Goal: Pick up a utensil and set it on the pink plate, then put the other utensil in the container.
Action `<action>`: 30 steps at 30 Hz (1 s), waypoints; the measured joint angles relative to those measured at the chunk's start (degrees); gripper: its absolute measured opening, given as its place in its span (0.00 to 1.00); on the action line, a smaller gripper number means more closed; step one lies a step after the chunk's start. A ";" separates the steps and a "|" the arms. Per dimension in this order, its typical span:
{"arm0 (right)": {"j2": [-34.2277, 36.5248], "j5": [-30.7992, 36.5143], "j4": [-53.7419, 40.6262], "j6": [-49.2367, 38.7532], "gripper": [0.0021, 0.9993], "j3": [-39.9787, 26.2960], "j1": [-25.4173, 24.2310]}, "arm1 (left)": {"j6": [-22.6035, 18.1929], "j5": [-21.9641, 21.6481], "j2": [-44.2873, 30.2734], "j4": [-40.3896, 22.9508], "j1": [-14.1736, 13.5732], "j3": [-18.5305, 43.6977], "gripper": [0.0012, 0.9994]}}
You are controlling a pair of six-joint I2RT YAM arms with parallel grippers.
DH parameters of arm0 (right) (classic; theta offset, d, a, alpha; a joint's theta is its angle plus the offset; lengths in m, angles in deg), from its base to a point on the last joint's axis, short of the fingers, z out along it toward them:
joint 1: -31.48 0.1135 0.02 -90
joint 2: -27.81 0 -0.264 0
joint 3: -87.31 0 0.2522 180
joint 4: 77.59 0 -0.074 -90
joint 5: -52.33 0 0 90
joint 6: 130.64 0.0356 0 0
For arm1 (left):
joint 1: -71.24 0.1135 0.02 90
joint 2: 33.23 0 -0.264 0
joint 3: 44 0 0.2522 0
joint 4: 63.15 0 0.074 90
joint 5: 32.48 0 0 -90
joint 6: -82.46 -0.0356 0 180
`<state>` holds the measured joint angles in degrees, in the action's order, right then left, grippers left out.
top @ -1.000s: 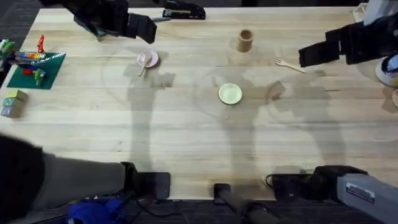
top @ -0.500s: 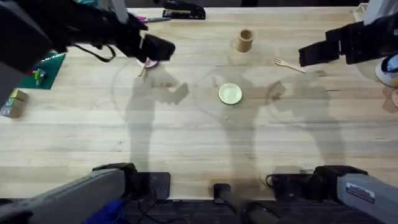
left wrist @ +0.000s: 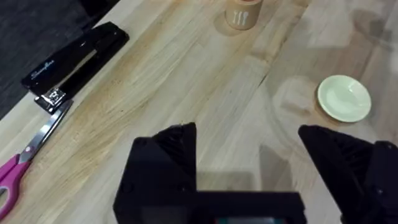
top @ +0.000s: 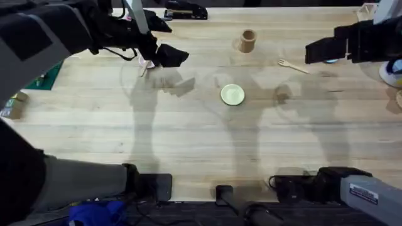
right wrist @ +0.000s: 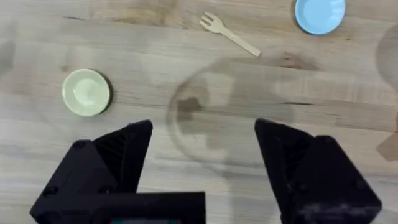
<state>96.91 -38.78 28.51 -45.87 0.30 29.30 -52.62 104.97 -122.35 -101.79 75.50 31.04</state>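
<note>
The left end effector [left wrist: 249, 168], black and angular, hangs released above the pale, straight-grained wooden tabletop [top: 201, 132], its prongs wide apart. The pink plate [top: 146, 63] is mostly hidden beneath that arm, a slim wooden utensil [top: 144, 69] poking out at its edge. Ahead of it sit the smooth tan cylindrical cup [left wrist: 241, 14] and a glossy round pale yellow plate [left wrist: 344, 98]; a black stapler [left wrist: 74, 65] lies off to one side. The right end effector [right wrist: 202, 162] is also released; beyond it lies the thin wooden fork [right wrist: 229, 34], near a light blue plate [right wrist: 319, 14].
</note>
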 joint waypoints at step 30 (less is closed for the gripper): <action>22.19 9.32 -3.72 -30.58 1.00 -17.03 -1.02 | -0.52 1.02 -0.22 0.48 0.00 0.00 1.00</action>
<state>119.10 -29.46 24.79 -76.44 -16.73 28.29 -53.14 105.99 -122.57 -101.31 75.50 31.04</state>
